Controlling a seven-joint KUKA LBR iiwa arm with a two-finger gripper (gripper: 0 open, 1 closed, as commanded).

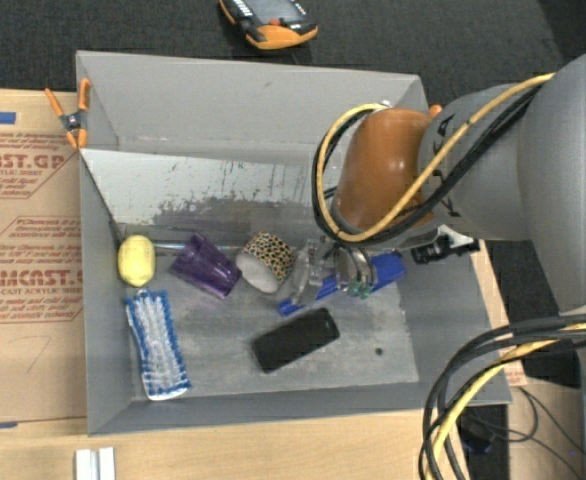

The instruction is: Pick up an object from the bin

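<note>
Arm (533,158) over half-hidden blue object (387,268)

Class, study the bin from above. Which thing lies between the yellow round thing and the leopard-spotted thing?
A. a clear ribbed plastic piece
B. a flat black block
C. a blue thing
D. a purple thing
D: the purple thing lies in the row along the bin's far side, with the yellow round thing on its left and the leopard-spotted thing on its right in the camera view.
</note>
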